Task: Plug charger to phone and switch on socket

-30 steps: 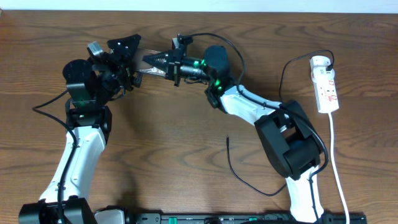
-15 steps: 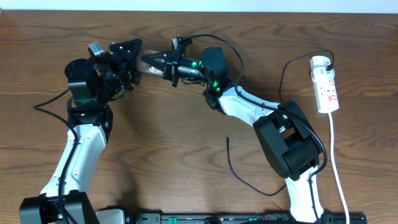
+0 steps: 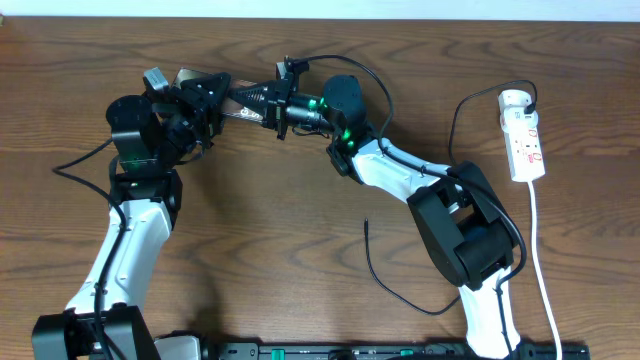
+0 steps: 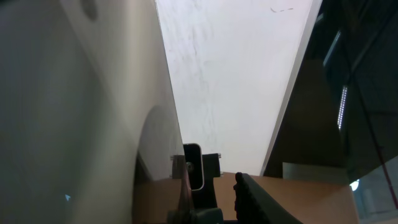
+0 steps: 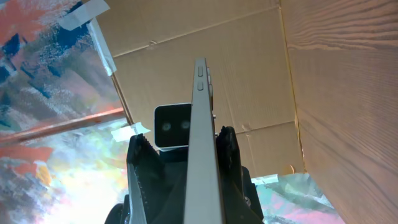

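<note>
Well left of the socket (image 3: 522, 135), the right gripper (image 5: 182, 140) clamps the phone (image 5: 200, 112) edge-on, probably steadying it for the left gripper (image 3: 207, 92), whose jaws are partly open, with the charger (image 3: 366, 230) loose nearer the socket.

No legible words or numbers anywhere. Red markings on narrow white power strip (image 3: 524, 140) too small to read; nothing readable along slim tan phone (image 5: 200, 155), seen edge-on.

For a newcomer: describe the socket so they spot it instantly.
On the wooden table's right side, past the right arm, lies the socket: a narrow white strip. Red markings and a white cord distinguish it from the thin black charger alongside.
</note>
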Available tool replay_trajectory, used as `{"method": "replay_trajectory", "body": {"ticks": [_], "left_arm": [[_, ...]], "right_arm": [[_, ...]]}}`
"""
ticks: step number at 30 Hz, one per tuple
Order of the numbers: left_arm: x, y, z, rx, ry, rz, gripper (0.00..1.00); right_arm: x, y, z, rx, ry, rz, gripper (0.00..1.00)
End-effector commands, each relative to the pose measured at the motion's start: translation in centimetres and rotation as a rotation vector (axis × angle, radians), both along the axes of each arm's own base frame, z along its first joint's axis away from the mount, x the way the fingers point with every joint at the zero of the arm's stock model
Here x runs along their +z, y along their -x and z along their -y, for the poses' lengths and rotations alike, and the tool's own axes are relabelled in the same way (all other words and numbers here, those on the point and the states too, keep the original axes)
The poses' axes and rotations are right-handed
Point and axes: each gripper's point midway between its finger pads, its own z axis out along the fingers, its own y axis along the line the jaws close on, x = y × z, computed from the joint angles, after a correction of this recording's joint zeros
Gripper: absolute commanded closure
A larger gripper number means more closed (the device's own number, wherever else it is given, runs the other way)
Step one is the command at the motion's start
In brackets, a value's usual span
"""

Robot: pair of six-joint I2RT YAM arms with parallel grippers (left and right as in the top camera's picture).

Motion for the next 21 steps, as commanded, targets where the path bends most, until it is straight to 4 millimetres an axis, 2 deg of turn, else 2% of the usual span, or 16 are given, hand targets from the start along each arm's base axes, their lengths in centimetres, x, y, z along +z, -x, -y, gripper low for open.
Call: {"method": "replay_trajectory", "body": {"ticks": [1,15,17,21], "left_arm": [[-0.8,-0.2,-0.7,0.022,-0.017,-0.014,0.60],[-2.1,-0.2,-1.2,0.052,-0.041,-0.059,0.60],[-2.2,-0.2,-1.4,0.058,-0.047,-0.062,0.67],[-2.2,-0.2,-1.4,0.061,-0.050,-0.063,0.72]], "right_arm": [[1.2,1.6,-0.6,0.072,-0.013,0.052,0.99],[1.2,2.0,-0.6,0.099,-0.009,0.058,0.98],[1.2,2.0,-0.6,0.099,-0.009,0.058,0.99],[1.2,2.2,-0.6,0.105,-0.007,0.066,0.99]]}}
